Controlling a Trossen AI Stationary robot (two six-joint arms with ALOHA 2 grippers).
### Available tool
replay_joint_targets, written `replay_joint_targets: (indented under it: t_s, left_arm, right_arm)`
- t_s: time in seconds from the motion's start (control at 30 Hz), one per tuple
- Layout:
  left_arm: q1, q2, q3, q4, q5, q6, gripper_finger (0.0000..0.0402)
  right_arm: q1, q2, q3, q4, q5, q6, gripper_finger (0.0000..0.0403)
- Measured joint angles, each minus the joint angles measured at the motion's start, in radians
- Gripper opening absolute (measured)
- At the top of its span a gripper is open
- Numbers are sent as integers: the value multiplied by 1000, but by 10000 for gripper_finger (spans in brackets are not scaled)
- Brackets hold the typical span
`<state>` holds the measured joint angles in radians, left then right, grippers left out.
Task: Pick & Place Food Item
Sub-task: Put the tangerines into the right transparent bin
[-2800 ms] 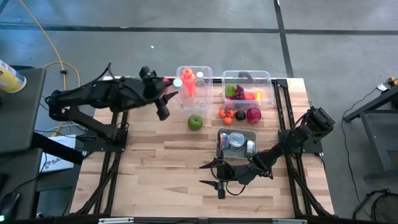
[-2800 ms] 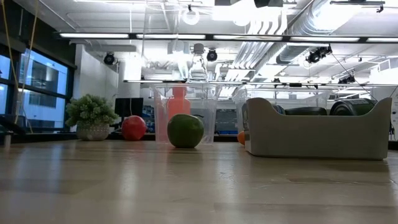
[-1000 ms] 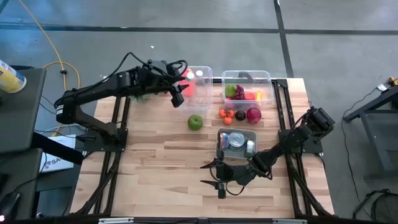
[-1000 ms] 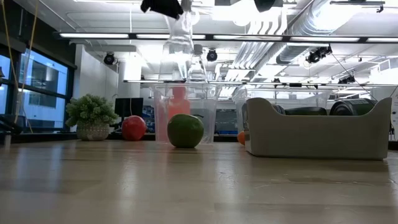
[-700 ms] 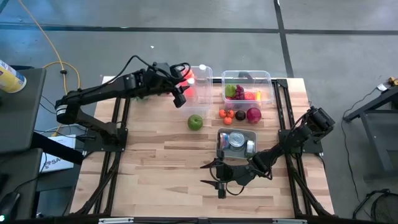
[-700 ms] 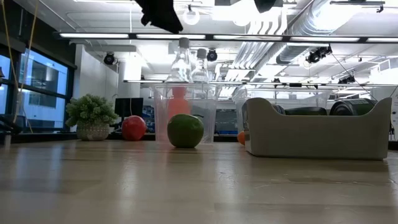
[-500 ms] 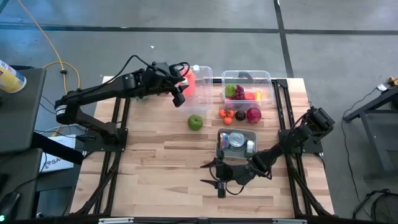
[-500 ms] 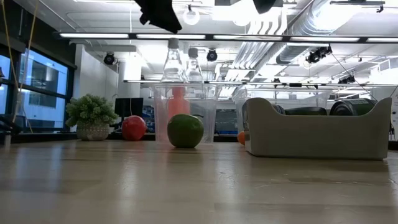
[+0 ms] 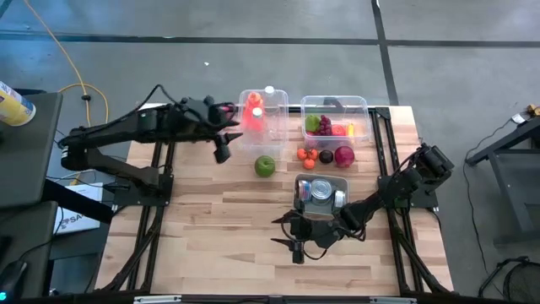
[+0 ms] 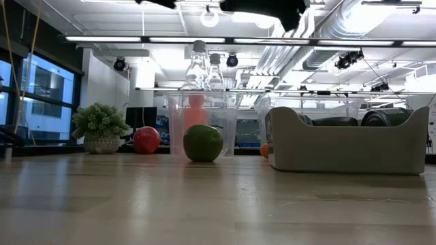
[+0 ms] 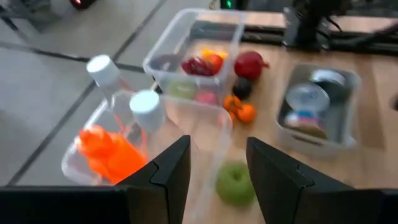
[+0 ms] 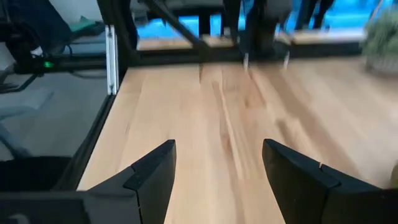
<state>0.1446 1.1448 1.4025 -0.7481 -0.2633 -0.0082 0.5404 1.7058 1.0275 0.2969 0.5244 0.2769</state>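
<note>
A green apple (image 9: 265, 165) (image 11: 236, 183) (image 10: 203, 143) rests on the wood table just in front of a clear bin (image 9: 274, 131). The bin holds an orange bottle (image 11: 109, 149) and two clear white-capped bottles (image 11: 145, 102). My left gripper (image 9: 224, 145) (image 11: 217, 146) hovers open to the left of that bin, high above the table, with nothing between its fingers. My right gripper (image 9: 285, 235) (image 12: 217, 149) hangs open over bare wood near the table's front middle.
A second clear bin (image 9: 363, 108) at the far right holds fruit. Small tomatoes (image 9: 308, 154), a dark fruit (image 9: 326, 156) and a red fruit (image 9: 344, 155) lie loose before it. A grey tray (image 9: 298, 199) holds cans. A potted plant (image 10: 100, 126) stands far left.
The clear bottle that hung under my left gripper above the clear bin has come down into the bin, rocked, and now stands there free. My left gripper has come down a little, staying near the bin.
</note>
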Motion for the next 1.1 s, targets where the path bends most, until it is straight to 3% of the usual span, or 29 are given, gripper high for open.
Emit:
replay_joint_targets:
  t_s: [0.27,0.4,0.5,0.63,0.73,0.87,1.1]
  left_arm:
    - [-175,-63,-71,-133,49,-134,147]
    - [-268,-67,-167,-119,51,-192,147]
    - [-338,-67,-254,-86,49,-246,147]
    - [-429,-66,-348,-40,48,-270,147]
    - [-500,-66,-395,-12,8,-315,147]
    - [-593,-66,-429,50,-20,-372,147]
    - [-752,-65,-534,333,-23,-321,147]
  right_arm:
    - [16,-123,0,-296,38,166,227]
    - [14,-198,1,-490,153,231,227]
    - [-17,-237,1,-698,203,406,227]
    - [-106,-259,-1,-912,169,647,227]
    - [-190,-256,-1,-975,101,689,227]
    - [-299,-233,0,-974,86,700,227]
    - [-467,-150,0,-968,41,745,227]
